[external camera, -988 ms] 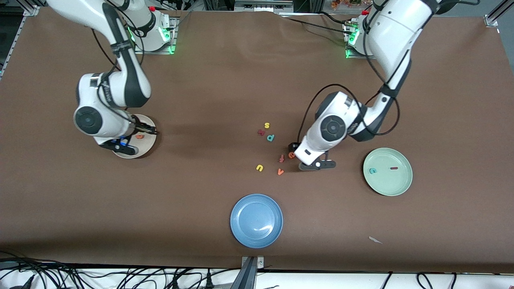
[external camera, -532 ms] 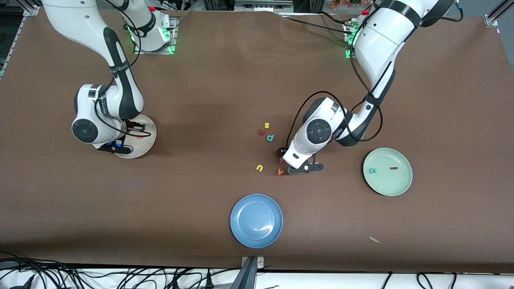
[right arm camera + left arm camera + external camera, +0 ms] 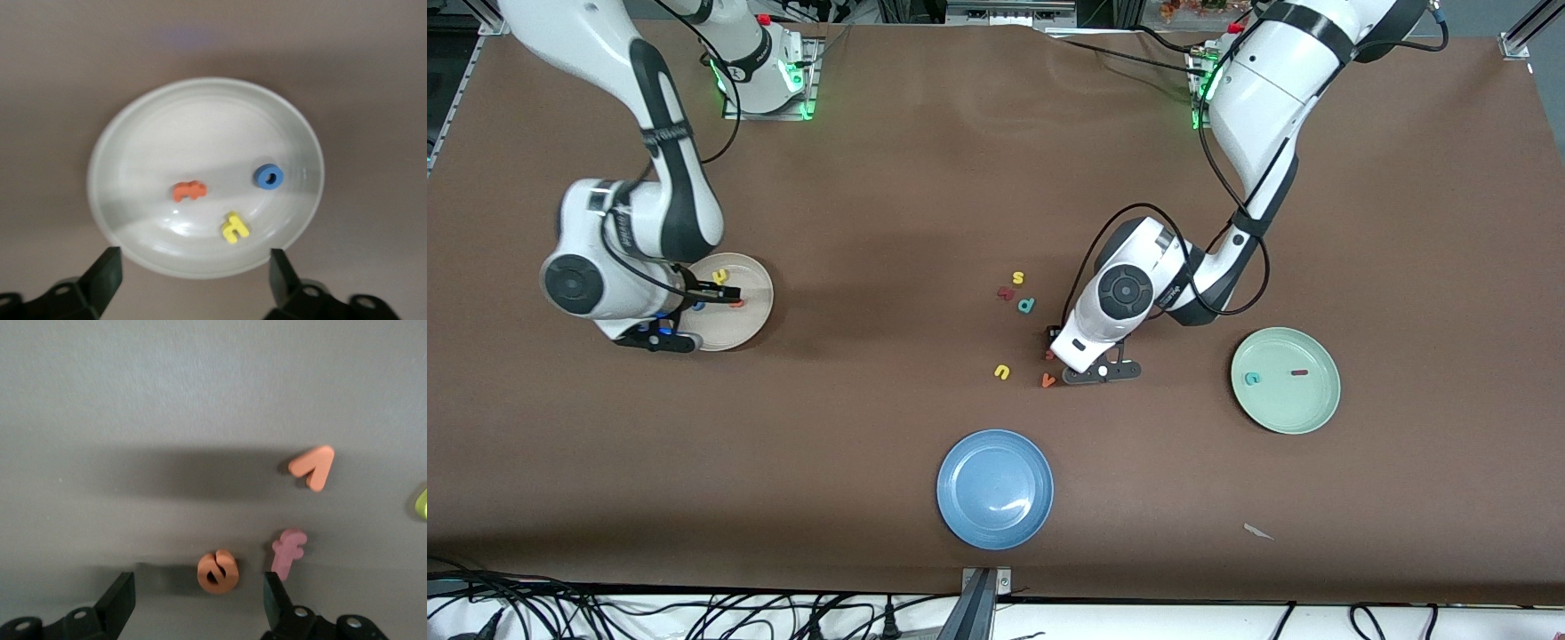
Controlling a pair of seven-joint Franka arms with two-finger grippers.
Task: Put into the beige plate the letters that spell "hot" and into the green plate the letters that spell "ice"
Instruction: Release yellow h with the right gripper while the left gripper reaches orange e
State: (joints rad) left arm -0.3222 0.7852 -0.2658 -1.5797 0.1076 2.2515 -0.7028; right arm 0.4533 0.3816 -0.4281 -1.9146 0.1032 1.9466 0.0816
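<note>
A brown desk (image 3: 925, 160) carries everything. The right gripper (image 3: 193, 280), fingers wide and empty, hovers over the beige plate (image 3: 133, 140) holding h, o, t. The left gripper (image 3: 197, 603), fingers wide, straddles the orange e (image 3: 217, 572); the green plate (image 3: 1307, 404) holds c and i.
</note>
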